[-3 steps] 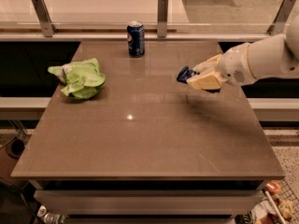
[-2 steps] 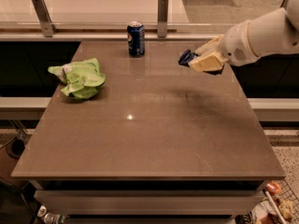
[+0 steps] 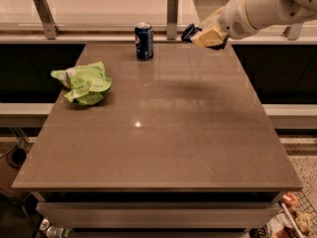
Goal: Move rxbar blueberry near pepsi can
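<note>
The pepsi can [image 3: 144, 40] stands upright at the table's far edge, left of centre. My gripper [image 3: 200, 34] is in the air above the far right part of the table, to the right of the can. It is shut on the rxbar blueberry [image 3: 188, 31], whose dark blue end sticks out to the left of the tan fingers [image 3: 210, 35]. The bar is held well above the tabletop and apart from the can.
A crumpled light green chip bag [image 3: 85, 82] lies on the left side of the brown table [image 3: 158, 148]. Three metal posts [image 3: 172, 11] stand behind the far edge, with a pale counter behind them. The white arm [image 3: 267, 6] reaches in from the upper right.
My gripper has lifted the bar and carried it up and toward the far edge, closer to the can's row. The can and chip bag have not moved.
</note>
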You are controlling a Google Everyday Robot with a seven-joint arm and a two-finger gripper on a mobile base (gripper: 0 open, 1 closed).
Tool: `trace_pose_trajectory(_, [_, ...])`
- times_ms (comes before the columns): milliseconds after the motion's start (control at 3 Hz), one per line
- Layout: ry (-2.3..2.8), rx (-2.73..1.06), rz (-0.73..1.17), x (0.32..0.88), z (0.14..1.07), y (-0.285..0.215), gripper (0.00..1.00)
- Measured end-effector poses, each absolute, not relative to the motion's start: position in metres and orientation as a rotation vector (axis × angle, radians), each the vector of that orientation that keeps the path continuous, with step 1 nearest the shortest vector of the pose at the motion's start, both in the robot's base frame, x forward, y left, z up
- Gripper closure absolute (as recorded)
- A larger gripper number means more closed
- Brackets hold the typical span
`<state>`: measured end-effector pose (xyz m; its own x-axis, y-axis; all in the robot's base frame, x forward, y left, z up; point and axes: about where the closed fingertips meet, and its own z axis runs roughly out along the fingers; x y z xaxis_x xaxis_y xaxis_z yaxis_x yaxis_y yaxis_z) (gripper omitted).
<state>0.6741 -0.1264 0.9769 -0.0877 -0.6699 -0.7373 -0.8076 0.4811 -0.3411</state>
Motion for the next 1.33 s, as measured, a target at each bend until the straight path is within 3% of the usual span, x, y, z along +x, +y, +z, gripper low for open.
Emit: trace_pose_trajectory(1333, [1.822, -1.297, 0.285, 0.751, 0.927, -0.080, 1.00])
